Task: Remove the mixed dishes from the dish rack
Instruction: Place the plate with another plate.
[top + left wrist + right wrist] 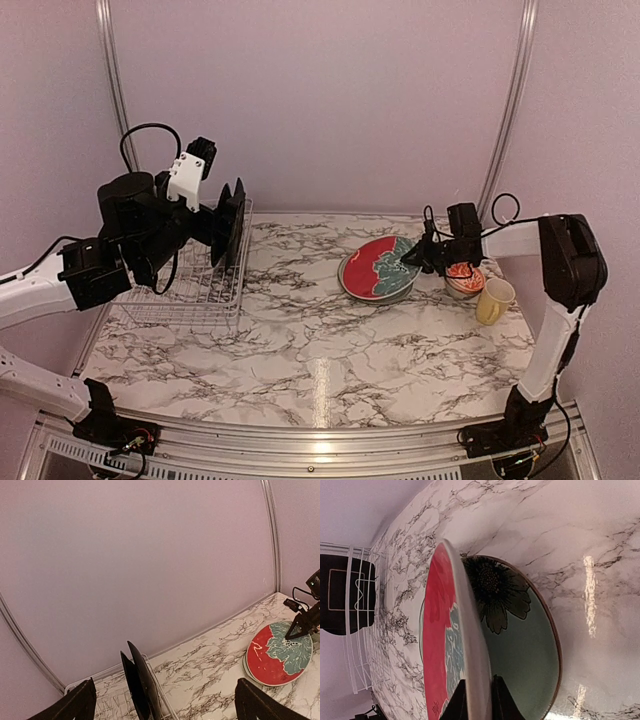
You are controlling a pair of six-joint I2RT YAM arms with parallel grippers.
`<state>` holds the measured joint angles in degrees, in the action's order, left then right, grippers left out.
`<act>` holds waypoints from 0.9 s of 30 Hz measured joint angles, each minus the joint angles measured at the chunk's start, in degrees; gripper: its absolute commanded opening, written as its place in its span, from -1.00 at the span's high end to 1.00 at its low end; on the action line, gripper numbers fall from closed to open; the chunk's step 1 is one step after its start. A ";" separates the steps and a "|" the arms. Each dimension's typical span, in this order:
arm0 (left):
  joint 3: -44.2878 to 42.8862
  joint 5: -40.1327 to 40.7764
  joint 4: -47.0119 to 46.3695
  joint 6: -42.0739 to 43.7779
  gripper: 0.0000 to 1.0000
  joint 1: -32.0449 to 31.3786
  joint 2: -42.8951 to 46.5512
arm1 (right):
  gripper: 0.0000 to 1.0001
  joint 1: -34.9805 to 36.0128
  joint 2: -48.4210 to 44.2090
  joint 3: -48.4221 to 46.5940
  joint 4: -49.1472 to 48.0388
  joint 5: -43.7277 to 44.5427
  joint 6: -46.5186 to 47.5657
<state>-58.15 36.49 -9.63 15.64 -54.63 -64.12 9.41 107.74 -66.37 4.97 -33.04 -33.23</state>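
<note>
The white wire dish rack [190,295] stands at the left and holds two black plates [238,215] upright. My left gripper [222,228] is open right by them; in the left wrist view its wide-apart fingers [75,705] straddle the black plates [140,682]. My right gripper [412,260] is shut on the rim of the red plate with teal leaves [375,270], which tilts over the pale green plate [525,645]. The red-and-white bowl [463,279] and the yellow mug [494,300] stand on the table to the right.
The marble table [300,350] is walled by pale panels at the back and sides. The right arm's elbow [572,260] rises to the right of the mug. The rack [360,630] shows far off in the right wrist view.
</note>
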 measured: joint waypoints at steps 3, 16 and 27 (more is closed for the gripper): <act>0.28 0.15 -0.20 0.20 -0.98 0.00 -0.11 | 0.47 0.00 1.14 -0.26 0.17 0.22 1.01; 0.81 0.68 -0.81 0.48 -0.98 0.37 -0.26 | -0.15 0.33 1.99 -2.64 5.68 5.86 7.98; 0.81 1.03 -0.83 1.14 -0.98 0.48 -0.26 | -0.66 4.55 2.71 -7.74 12.39 17.18 12.87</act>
<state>-57.34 37.52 -10.46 16.78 -54.15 -64.38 13.96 110.45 -74.11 17.37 -15.86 -20.36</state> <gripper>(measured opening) 0.989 0.792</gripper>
